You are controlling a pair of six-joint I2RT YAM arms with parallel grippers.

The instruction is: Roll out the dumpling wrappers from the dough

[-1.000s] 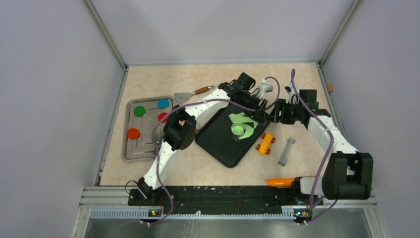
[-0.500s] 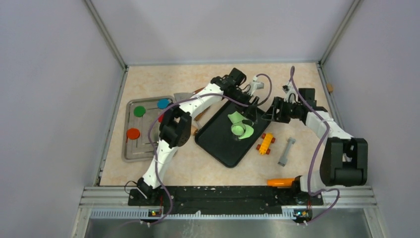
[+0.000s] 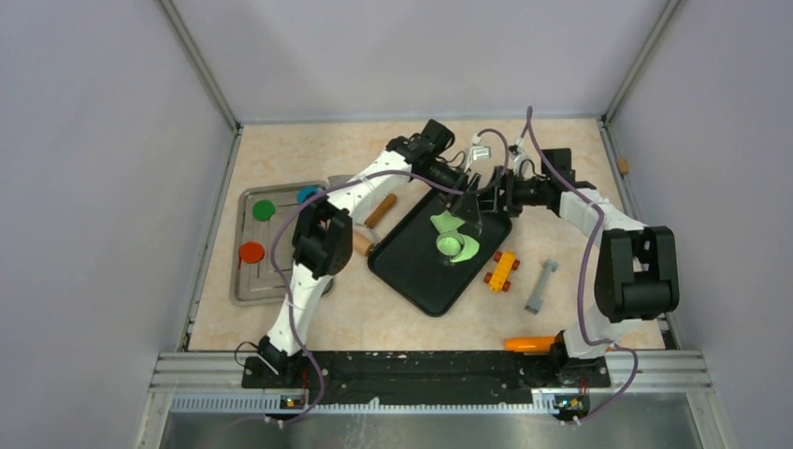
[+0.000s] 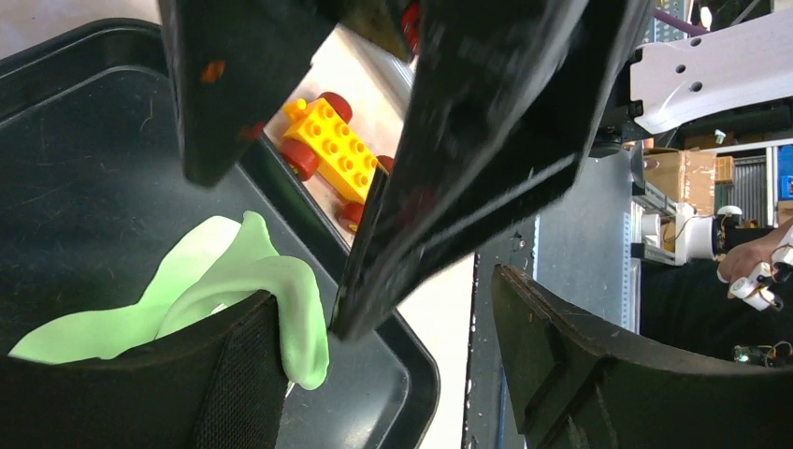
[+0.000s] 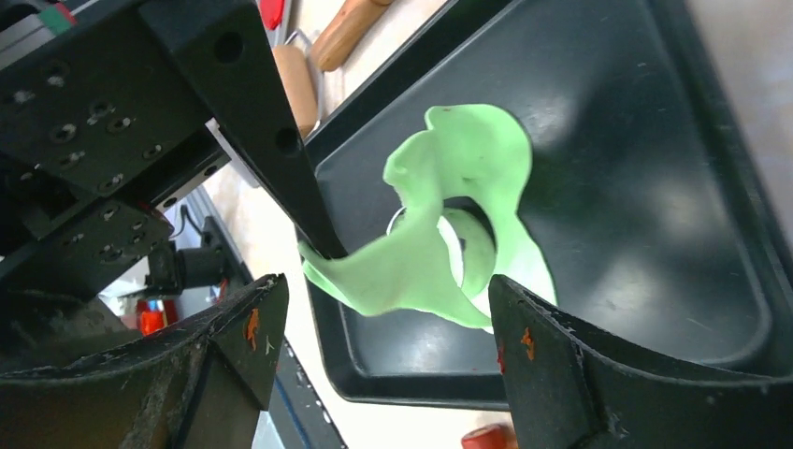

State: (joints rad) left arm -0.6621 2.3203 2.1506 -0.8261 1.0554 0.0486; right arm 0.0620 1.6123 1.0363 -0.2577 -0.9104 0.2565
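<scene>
From above, my left gripper [image 3: 472, 217] and right gripper [image 3: 488, 195] stood tip to tip over the far end of the black tray [image 3: 421, 281], the dough [image 3: 455, 229] just on their near side. My left wrist view showed the left jaws spread, the sheet's curled edge touching one finger — unpinched. My right wrist view showed the right jaws released too — and alone revealed the sheet's hole.

No legible text or markings.
</scene>
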